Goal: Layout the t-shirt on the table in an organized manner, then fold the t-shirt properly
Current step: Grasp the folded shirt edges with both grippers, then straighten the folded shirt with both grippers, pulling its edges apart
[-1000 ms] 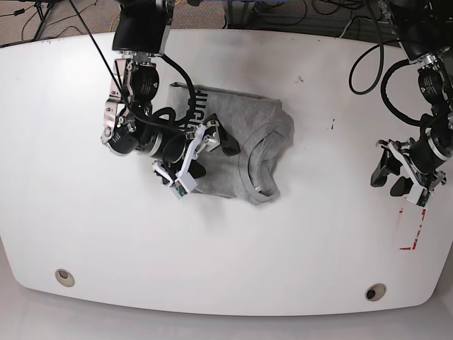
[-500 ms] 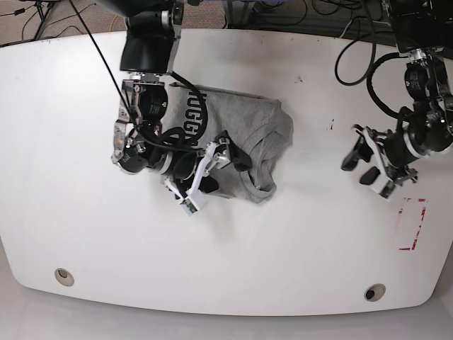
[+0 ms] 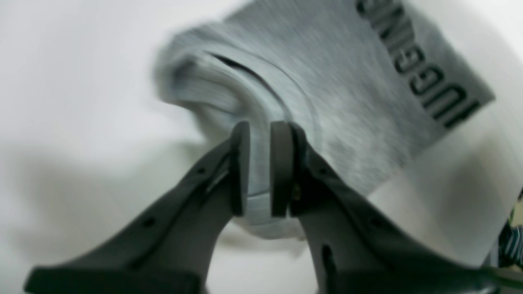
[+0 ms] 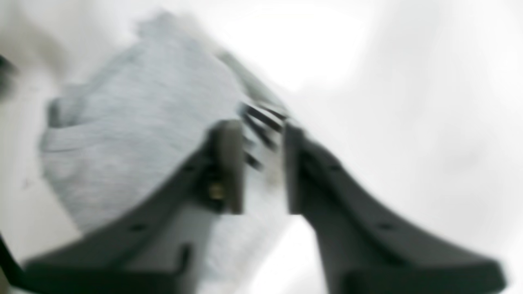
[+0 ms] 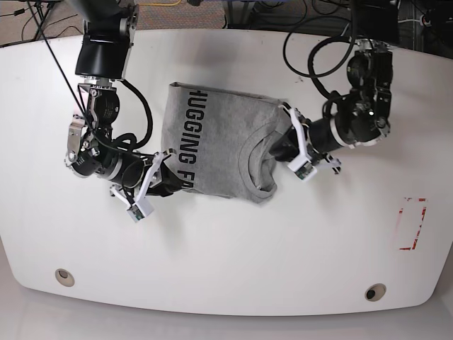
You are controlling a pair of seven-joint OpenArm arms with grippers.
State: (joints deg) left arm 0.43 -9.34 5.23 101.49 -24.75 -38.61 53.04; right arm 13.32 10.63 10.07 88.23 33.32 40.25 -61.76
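Observation:
The light grey t-shirt (image 5: 219, 142) lies folded in a compact block mid-table, black lettering along its left part, collar at the right. My left gripper (image 5: 282, 150) is at the shirt's right edge by the collar. In the left wrist view its jaws (image 3: 260, 134) stand narrow with the t-shirt's (image 3: 347, 81) grey collar fabric below the pads. My right gripper (image 5: 168, 180) sits at the shirt's lower-left edge by the lettering. The blurred right wrist view shows the gripper (image 4: 263, 134) partly open above the lettered edge of the t-shirt (image 4: 135, 134).
The white table (image 5: 226, 255) has two grey grommet holes (image 5: 64, 276) (image 5: 375, 291) near its front edge and a red-outlined rectangle (image 5: 413, 225) at the right. Small dark marks (image 5: 333, 126) lie right of the shirt. Cables hang past the far edge.
My left arm swept in from the table's right side to the shirt's collar edge and closed. The right gripper drew back from atop the shirt to its lower-left edge and partly closed, uncovering the lettering.

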